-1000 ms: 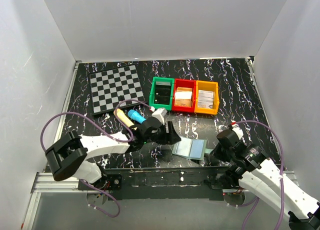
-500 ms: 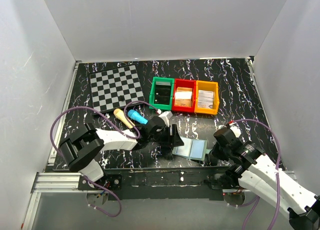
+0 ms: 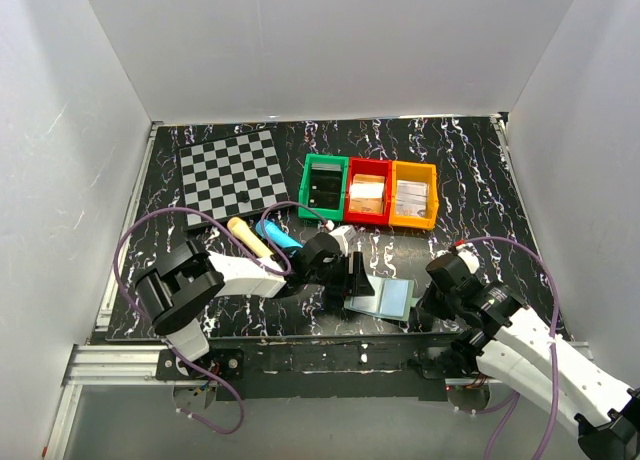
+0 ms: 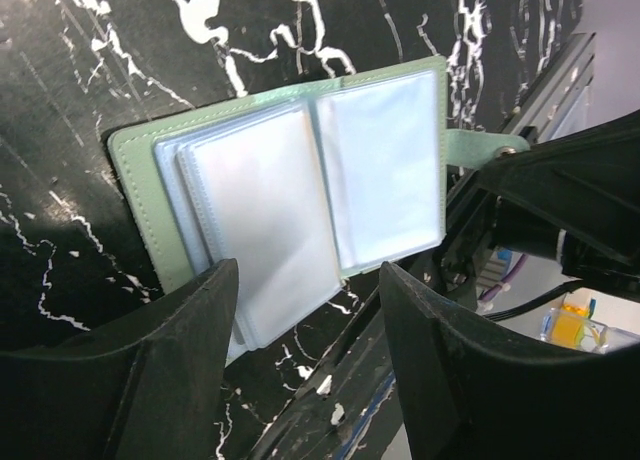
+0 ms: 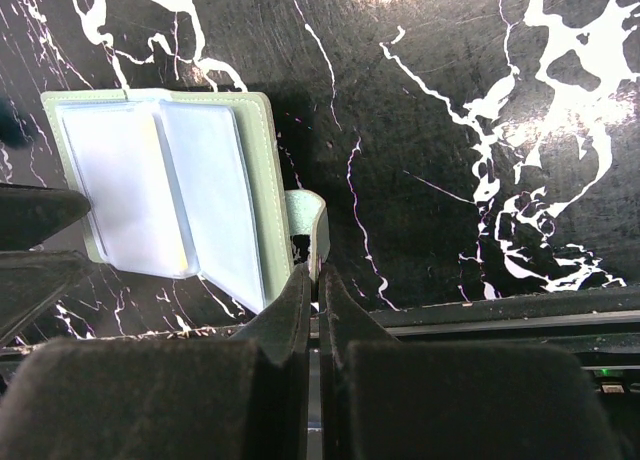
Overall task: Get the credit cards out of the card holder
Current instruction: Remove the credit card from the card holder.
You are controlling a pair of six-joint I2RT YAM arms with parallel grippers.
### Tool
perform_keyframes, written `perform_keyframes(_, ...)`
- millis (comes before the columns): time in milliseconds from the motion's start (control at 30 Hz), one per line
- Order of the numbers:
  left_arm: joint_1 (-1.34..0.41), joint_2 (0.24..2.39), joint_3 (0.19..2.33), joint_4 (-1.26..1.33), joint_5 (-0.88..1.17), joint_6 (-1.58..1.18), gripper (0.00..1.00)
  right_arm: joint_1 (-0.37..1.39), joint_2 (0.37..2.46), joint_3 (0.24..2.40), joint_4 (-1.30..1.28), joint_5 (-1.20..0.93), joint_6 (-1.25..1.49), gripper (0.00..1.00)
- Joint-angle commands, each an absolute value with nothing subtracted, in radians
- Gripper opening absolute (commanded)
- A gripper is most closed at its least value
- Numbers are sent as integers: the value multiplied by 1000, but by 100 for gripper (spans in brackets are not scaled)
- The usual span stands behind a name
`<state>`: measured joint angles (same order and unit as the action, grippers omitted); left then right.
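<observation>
The card holder (image 3: 385,298) lies open near the table's front edge, grey-green outside with pale blue-grey sleeves (image 4: 300,190) facing up. My right gripper (image 5: 315,275) is shut on the holder's small tab (image 5: 305,220) at its right edge. My left gripper (image 4: 308,280) stands open low over the holder's left panel, one finger to each side of the sleeve's near corner, touching nothing that I can see. In the top view the left gripper (image 3: 352,280) sits at the holder's left edge and the right gripper (image 3: 425,305) at its right. No credit cards can be seen in the sleeves.
A checkered board (image 3: 232,175) lies at the back left. Green (image 3: 324,159), red (image 3: 369,163) and orange (image 3: 414,166) bins stand in a row at the back. A wooden-handled tool (image 3: 248,236) and a blue object (image 3: 275,232) lie behind the left arm. The metal front rail (image 3: 330,352) runs just below the holder.
My left arm has swung right, bringing its open gripper up to the holder's left edge. The right gripper has kept its hold on the tab and barely moved.
</observation>
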<state>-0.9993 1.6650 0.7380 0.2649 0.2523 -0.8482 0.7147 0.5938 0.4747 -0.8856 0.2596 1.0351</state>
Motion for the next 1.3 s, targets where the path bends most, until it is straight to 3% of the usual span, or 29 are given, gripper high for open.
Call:
perform_keyframes(0,-1006,1667,764,232,245,-830,57,712,600,474,-858,270,1022,1)
perform_keyframes(1267,-1020,1721,804,244,319,-790,57,703,595,453,-831,235,1009,1)
